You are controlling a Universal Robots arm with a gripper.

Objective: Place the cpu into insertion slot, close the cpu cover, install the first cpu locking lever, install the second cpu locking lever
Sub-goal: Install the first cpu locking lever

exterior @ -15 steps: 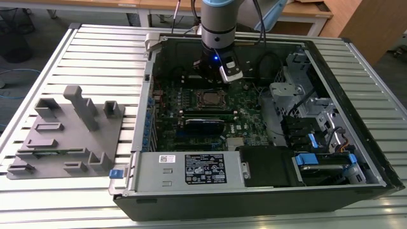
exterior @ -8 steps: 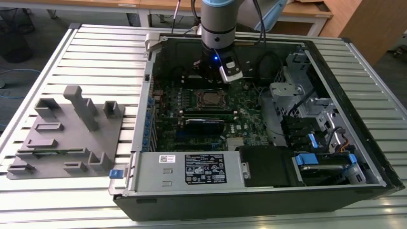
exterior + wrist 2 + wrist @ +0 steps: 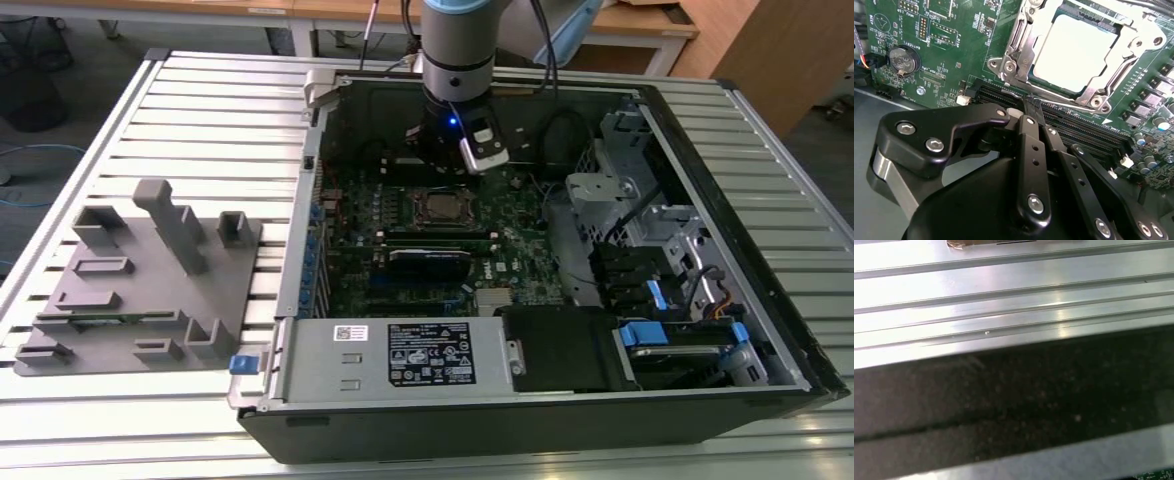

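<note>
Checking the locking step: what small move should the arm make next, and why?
Probably a slight push of the gripper toward the near edge of the cover. The cpu already lies under the closed cover, so locking remains, and the shut jaws point at that edge; whether they touch, I cannot tell.

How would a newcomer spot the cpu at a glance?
Inside the open computer case, look at the green circuit board. The cpu is the pale flat square ringed by a shiny metal frame, unlike the long black slots beside it.
</note>
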